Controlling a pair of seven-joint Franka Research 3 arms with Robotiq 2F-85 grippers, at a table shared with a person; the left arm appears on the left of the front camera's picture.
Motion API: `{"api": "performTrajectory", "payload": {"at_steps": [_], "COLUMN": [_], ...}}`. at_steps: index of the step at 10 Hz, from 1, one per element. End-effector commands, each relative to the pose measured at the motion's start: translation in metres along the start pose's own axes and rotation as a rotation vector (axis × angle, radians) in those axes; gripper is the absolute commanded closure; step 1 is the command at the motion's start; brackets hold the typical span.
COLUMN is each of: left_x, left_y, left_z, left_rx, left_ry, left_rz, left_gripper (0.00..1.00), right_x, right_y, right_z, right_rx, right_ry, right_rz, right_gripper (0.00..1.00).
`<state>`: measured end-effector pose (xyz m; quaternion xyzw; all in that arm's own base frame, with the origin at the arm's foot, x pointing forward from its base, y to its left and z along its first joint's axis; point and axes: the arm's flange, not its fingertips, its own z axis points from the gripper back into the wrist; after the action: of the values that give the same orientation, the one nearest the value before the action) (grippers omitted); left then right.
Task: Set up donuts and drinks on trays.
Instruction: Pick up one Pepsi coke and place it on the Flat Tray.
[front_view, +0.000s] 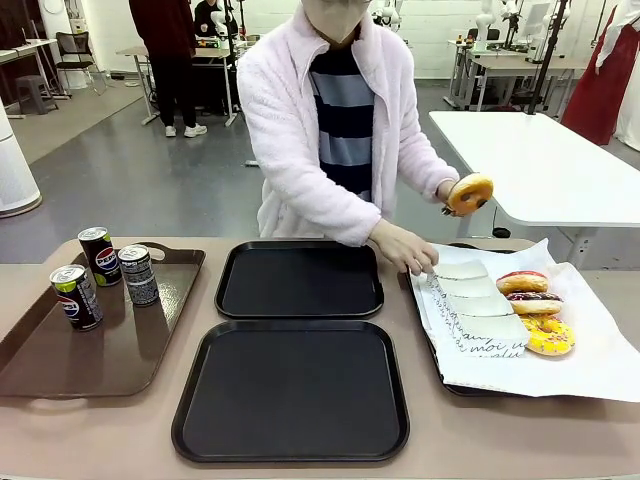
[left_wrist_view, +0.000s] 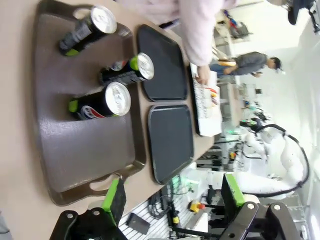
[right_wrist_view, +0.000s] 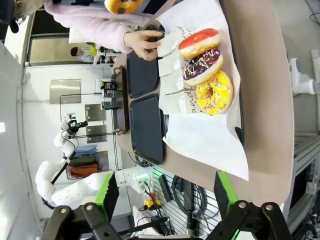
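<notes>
You have the beige table in front of you, with a person in a pale fleece jacket standing at its far side. Two black trays sit in the middle, the near tray just in front of the far tray, and both are bare. On your left lies the glossy brown tray with cut-out handles. On your right a dark tray is covered by a sheet of white paper that spills over its edges. Three Pepsi cans stand upright in the far corner of the brown tray: one nearest you, one behind it, and one beside them toward the middle. Three donuts lie in a row on the white paper: a red-glazed donut farthest from you, a dark-glazed donut with sprinkles touching it, and a yellow donut nearest you. A fourth donut, golden with dark spots, is held up in the air in one of the person's hands, well above the paper. The person's other hand rests on the far end of a row of white paper holders lying beside the donuts. Your left gripper hangs off the near end of the brown tray, its fingers spread wide with nothing between them. Your right gripper hangs off the near edge of the white paper, its fingers likewise apart and holding nothing.
</notes>
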<state>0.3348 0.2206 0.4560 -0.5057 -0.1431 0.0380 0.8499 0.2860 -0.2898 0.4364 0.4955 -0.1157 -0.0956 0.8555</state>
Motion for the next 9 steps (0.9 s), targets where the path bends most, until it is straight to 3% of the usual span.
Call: {"api": "performTrajectory", "payload": {"at_steps": [1,3,5,9], "left_x": [0.006,0.027,0.048,0.087], "left_y": [-0.039,-0.085,-0.119,-0.134], "left_z": [0.014,0.007,-0.031,-0.127], "left_rx": [0.254,0.434,0.651,1.003], "left_ry": [0.034,0.098,0.204,0.202], "left_rz": [0.032,0.055,0.084,0.157], "left_gripper": [0.0,0.0,0.0,0.0], "right_x": [-0.001,-0.001,-0.001,-0.001], "right_y": [0.0,0.0,0.0,0.0], "right_z": [0.0,0.0,0.0,0.0], "right_rx": [0.009,0.009,0.009,0.009], "right_ry": [0.003,0.003,0.003,0.003], "right_rz": [0.001,0.001,0.001,0.001], "right_gripper": [0.0,0.0,0.0,0.0]}}
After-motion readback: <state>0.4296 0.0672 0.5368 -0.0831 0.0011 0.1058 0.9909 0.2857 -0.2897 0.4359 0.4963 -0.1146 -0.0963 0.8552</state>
